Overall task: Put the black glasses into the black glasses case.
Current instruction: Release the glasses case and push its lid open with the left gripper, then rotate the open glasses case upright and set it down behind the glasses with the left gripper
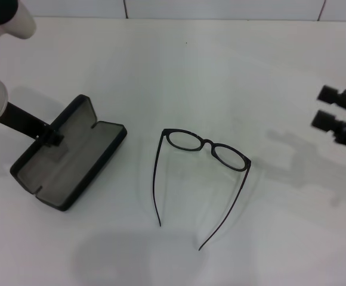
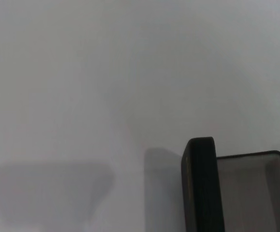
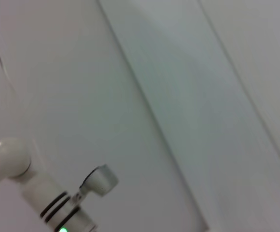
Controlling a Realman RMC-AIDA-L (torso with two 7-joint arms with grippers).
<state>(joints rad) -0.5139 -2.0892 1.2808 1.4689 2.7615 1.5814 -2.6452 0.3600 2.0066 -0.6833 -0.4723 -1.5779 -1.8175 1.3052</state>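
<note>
Your left hand (image 1: 52,136) is down at the black glasses case (image 1: 71,156), with its dark finger reaching in over the outer long rim. Can't tell from any view whether it's pinched on the rim or just resting there. The case lies open on the left of the table (image 1: 221,71), grey lining up. The left wrist camera only catches one corner of it.

The black glasses (image 1: 203,173) sit unfolded mid-table, just right of the case and not touching it, lenses away from you and temple arms pointing back toward you.

Your right hand (image 1: 340,119) hangs off at the right edge, well apart from the glasses, its two fingers spread with a visible gap.

My guess is the right arm goes for the pickup while the left steadies the case. If so, come in over the bridge or the front frame, not those skinny temples, since they'll flex and twist. Stay low and level, then carry them across lens-first so the arms trail into the tray.
</note>
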